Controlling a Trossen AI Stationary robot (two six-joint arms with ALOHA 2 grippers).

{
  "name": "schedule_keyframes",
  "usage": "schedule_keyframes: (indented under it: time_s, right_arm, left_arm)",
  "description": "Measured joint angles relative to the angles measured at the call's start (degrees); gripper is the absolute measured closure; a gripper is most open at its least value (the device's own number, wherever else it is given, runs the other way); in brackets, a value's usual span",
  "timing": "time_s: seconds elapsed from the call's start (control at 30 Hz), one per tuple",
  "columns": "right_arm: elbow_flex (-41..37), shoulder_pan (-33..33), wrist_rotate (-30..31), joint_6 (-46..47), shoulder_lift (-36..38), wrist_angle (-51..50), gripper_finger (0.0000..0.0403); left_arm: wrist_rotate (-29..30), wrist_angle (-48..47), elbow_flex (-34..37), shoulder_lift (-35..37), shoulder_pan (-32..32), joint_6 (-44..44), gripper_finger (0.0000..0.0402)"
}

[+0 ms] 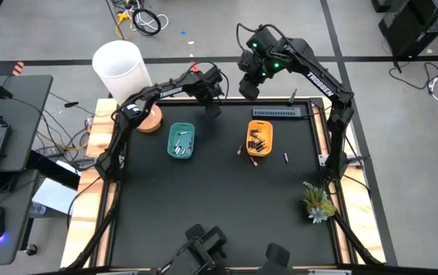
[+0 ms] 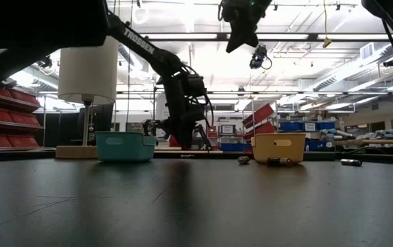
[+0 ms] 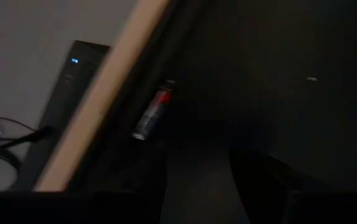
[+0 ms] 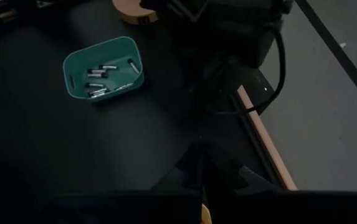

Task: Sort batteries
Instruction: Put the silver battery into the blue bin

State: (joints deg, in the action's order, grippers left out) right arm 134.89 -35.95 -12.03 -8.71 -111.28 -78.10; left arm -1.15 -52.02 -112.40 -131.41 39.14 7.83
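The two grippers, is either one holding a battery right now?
No. The left gripper is open above the mat with nothing between its fingers; the right gripper is shut, raised, with nothing seen in it.

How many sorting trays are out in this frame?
2. The teal tray sits left of centre in the high view; the yellow tray sits to its right. None appears hidden.

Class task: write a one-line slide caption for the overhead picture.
Two robot arms reach over a black table; batteries sorted into a teal tray and a yellow tray, a few loose.
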Motion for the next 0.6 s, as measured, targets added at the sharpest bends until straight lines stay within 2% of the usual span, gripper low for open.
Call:
schedule_keyframes:
  time_s: [0.17,0.37,0.6]
  right_arm:
    - [0.00,0.26,0.13,0.04,0.00,1.04,0.0392]
    - [0.00,0.26,0.33,0.61,-0.02,2.49,0.0384]
    - [0.00,0.37,0.41,1.10,-0.04,2.42,0.0392]
  left_arm:
    - [0.19,1.58,0.00,0.00,1.03,0.82,0.0220]
    - [-2.54,3.64,-0.04,-0.58,1.35,1.17,0.0220]
    - [-2.01,4.85,0.08,-2.44,1.37,2.49,0.0220]
